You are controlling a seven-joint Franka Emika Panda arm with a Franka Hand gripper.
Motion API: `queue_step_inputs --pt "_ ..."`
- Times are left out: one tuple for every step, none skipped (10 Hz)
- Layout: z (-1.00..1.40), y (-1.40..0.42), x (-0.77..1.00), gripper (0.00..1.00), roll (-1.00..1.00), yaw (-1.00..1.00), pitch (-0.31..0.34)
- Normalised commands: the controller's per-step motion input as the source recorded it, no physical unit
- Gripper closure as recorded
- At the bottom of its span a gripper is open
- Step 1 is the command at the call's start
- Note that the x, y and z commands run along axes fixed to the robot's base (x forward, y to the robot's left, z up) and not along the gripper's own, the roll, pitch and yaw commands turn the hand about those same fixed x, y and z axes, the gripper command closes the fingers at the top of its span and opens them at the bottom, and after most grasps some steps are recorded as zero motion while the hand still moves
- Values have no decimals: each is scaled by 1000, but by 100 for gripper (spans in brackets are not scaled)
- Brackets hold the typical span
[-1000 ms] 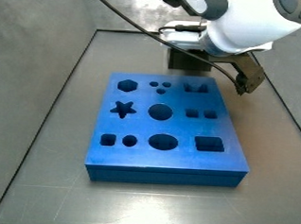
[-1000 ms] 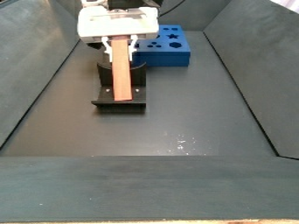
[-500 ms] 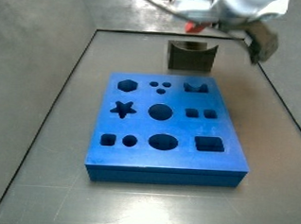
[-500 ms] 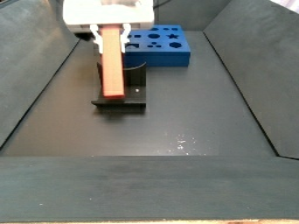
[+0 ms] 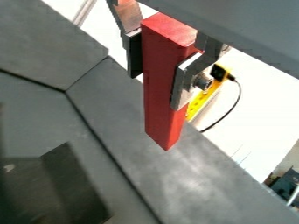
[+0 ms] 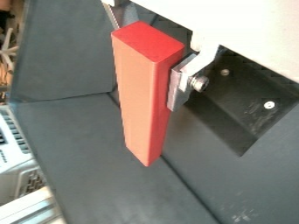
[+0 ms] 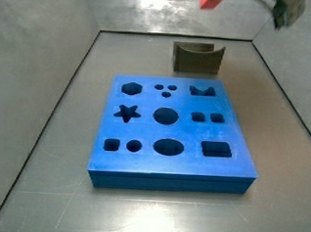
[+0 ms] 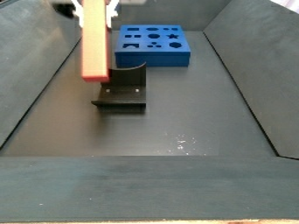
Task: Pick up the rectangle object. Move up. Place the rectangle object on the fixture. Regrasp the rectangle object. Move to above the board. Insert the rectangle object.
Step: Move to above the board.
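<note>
My gripper is shut on the red rectangle object, with the silver fingers clamped on its long sides near one end. The rectangle object hangs upright in the air in a side view, left of and above the dark fixture. It also shows in a wrist view. The fixture's notch is empty. The blue board with its many cut-out holes lies flat beyond the fixture. In a side view only the red tip shows at the frame's edge.
Grey sloped walls ring the dark floor. A yellow part with a black cable lies outside the wall. A dark bracket plate with a screw sits below the held piece.
The gripper has risen with the rectangle object, lifting it off the fixture and up towards the frame's top. The fixture's notch now stands empty. The board has not moved.
</note>
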Motion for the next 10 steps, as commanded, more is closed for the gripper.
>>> queue_step_inputs --pt "737 151 11 100 -14 -107 -13" --pt "552 94 -12 100 -9 -100 9" --pt "374 56 -20 100 -3 -92 33" --pt "194 34 -24 100 1 -79 54" --pt "333 -1000 -544 100 -1000 -161 17" --pt "343 -1000 -547 100 -1000 -157 14" --pt "360 -1000 -578 100 -1000 -156 11" --pt "346 -1000 -579 100 -1000 -159 13" --pt "346 -1000 -576 100 -1000 -162 31" --pt "346 -1000 -576 100 -1000 -159 41"
